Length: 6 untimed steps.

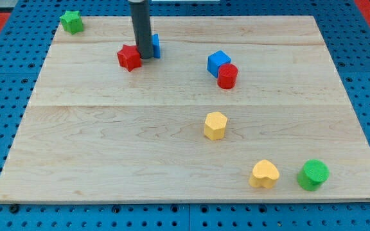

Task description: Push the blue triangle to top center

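Nearly done, by my judgement: on the table [108, 141] my tip [144, 58], a bare rod with no hand to open or close, touches the blue triangle [155, 45], half hidden behind it, red star [129, 58] just leftward; top center lies slightly rightward.

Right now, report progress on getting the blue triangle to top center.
Done: my tip stands against the blue triangle, which is mostly hidden behind the rod, with the red star just to the view's left. In hand: the triangle sits near the board's top edge but left of center. Left: push it toward the view's right.
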### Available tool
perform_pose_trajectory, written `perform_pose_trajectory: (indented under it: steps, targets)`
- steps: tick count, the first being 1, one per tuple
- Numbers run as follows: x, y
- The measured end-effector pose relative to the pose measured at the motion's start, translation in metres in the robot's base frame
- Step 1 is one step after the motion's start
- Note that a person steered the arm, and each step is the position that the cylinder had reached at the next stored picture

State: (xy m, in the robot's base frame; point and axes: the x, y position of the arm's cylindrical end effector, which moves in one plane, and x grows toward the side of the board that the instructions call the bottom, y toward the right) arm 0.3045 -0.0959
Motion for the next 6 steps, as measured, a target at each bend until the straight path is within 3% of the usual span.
perform_pose_trajectory:
  steps: [1, 2, 3, 5, 6]
  targets:
    - [-0.011, -0.023]
    - [-0.011, 0.041]
    - [-0.011, 0.066]
    - [-0.053, 0.085]
    - [-0.053, 0.085]
